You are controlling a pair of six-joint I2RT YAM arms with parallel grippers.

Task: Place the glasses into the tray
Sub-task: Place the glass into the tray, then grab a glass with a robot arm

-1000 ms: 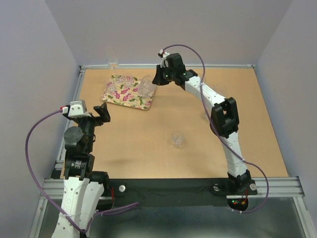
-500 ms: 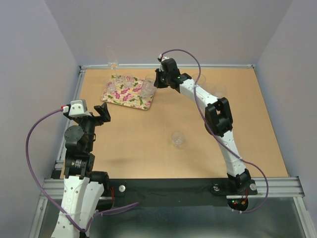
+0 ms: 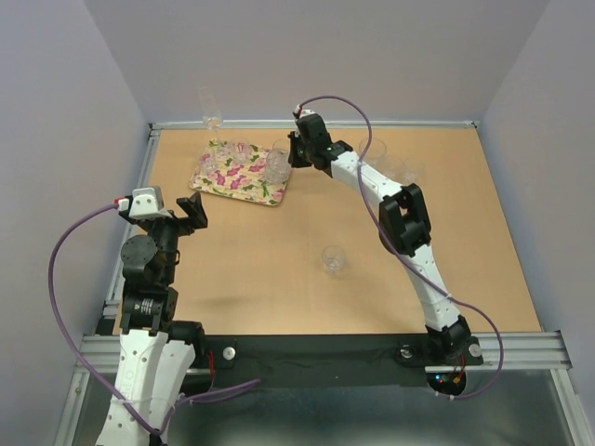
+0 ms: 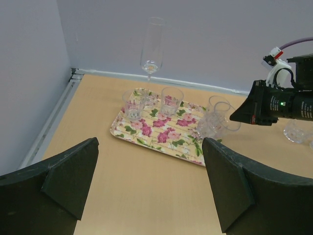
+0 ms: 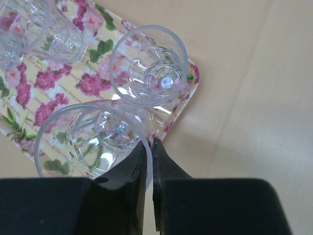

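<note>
The flowered cream tray (image 3: 216,178) lies at the back left of the table. My right gripper (image 3: 294,154) is shut on the rim of a clear glass (image 5: 93,142), holding it tilted at the tray's right end (image 5: 188,93). Whether the glass rests on the tray I cannot tell. A second glass (image 5: 148,63) stands right beside it on the tray and a third (image 5: 49,27) further in. In the left wrist view two more glasses (image 4: 133,105) (image 4: 171,100) stand at the tray's back. One glass (image 3: 333,260) stands alone mid-table. My left gripper (image 3: 191,212) is open and empty, near the tray's front.
A tall champagne flute (image 3: 212,110) stands on the tray, at its back. Two more clear glasses (image 3: 372,149) (image 3: 409,172) stand at the back right, beside the right arm. A metal rail (image 3: 139,204) runs along the table's left edge.
My right gripper has moved down with the glass, at the tray's right end. The left arm has not moved.
</note>
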